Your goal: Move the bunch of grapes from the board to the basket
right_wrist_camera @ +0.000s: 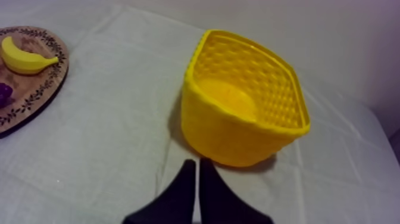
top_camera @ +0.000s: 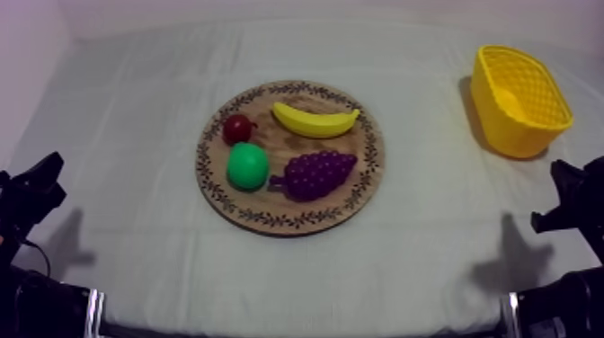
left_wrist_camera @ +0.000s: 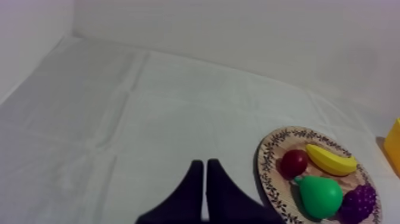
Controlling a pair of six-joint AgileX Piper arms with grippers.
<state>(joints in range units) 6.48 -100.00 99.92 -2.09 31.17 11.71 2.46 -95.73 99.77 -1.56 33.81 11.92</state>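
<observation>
The purple bunch of grapes (top_camera: pixel 316 173) lies on the round wooden board (top_camera: pixel 289 216) at mid-table, beside a green pear (top_camera: pixel 247 166), a banana (top_camera: pixel 315 120) and a small red fruit (top_camera: pixel 238 128). The yellow basket (top_camera: pixel 519 99) stands at the far right, nothing in it. My left gripper (left_wrist_camera: pixel 205 165) is shut on nothing, low at the left side, the board (left_wrist_camera: pixel 271 149) and grapes (left_wrist_camera: pixel 359 203) to its right. My right gripper (right_wrist_camera: pixel 197 163) is shut on nothing, just in front of the basket (right_wrist_camera: pixel 241 116). In the top view both arms (top_camera: pixel 31 193) (top_camera: pixel 575 202) rest low at the sides.
The table is covered by a grey-white cloth (top_camera: pixel 135 108). A wide stretch of cloth lies between board and basket. A pale wall rises behind the table's far edge.
</observation>
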